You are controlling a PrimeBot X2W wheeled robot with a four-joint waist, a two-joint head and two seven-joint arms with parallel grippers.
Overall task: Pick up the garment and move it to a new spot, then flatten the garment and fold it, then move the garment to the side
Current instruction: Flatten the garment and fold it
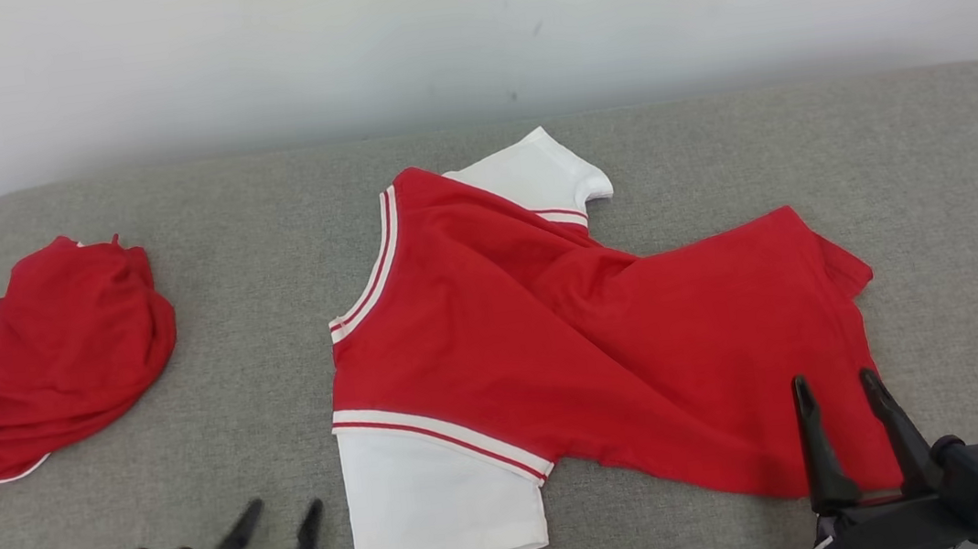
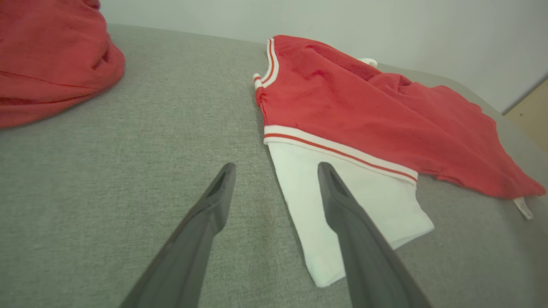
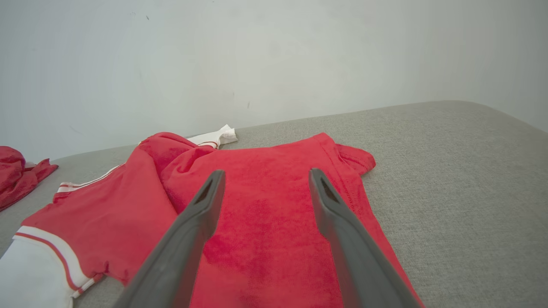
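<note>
The garment (image 1: pixel 588 337) is a red T-shirt with white sleeves and striped trim, spread half flat in the middle of the grey surface, with a fold ridge across its body. Its near white sleeve (image 2: pixel 342 205) lies just ahead of my left gripper (image 2: pixel 276 169). That left gripper (image 1: pixel 286 509) stands open to the left of the sleeve, holding nothing. Over the shirt's lower right hem my right gripper (image 1: pixel 833 383) is open too, red cloth (image 3: pixel 265 222) showing between its fingers, not pinched.
A second red garment (image 1: pixel 48 362) lies crumpled at the far left of the grey padded surface (image 1: pixel 949 194). A white wall runs behind. In the left wrist view the surface's right edge and a strip of tan floor (image 2: pixel 533 119) show.
</note>
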